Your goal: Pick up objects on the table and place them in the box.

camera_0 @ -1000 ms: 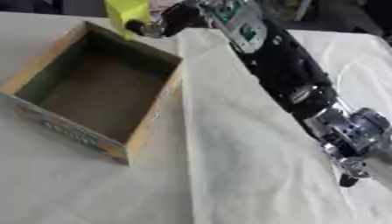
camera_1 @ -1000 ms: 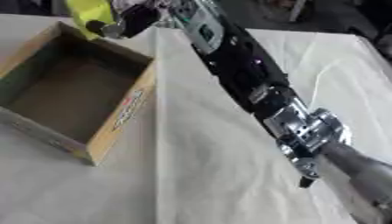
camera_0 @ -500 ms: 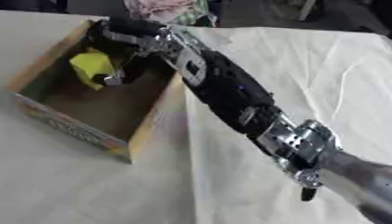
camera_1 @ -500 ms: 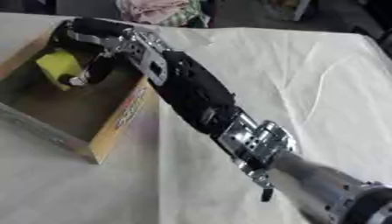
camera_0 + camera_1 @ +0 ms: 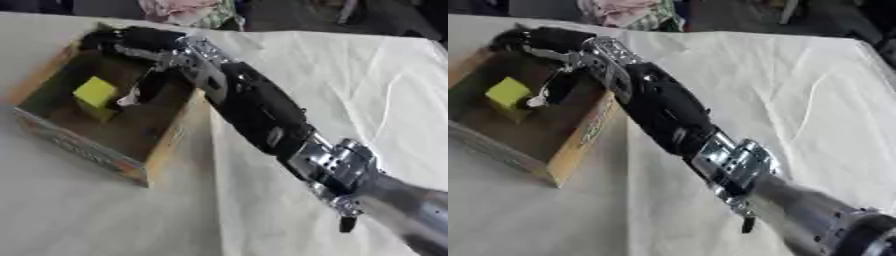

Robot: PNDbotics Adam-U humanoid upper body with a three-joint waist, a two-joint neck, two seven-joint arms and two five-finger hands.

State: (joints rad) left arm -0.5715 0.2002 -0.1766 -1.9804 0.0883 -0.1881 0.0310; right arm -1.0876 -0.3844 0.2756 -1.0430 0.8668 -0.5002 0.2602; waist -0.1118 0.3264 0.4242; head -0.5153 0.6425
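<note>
Yellow block (image 5: 94, 95) sat inside the cardboard box (image 5: 160, 150), toward its left side, tilted on the floor. It looked stiff and light, judging by its shape; flat opposite faces would offer the best hold. Printing ran along the box's front wall, unreadable. Right hand (image 5: 144, 85) hung over the box interior just right of the block, one pale-tipped finger near it; whether it touched, or whether the fingers were released, could not be told. White cloth (image 5: 367, 75) covered the table to the right.
</note>
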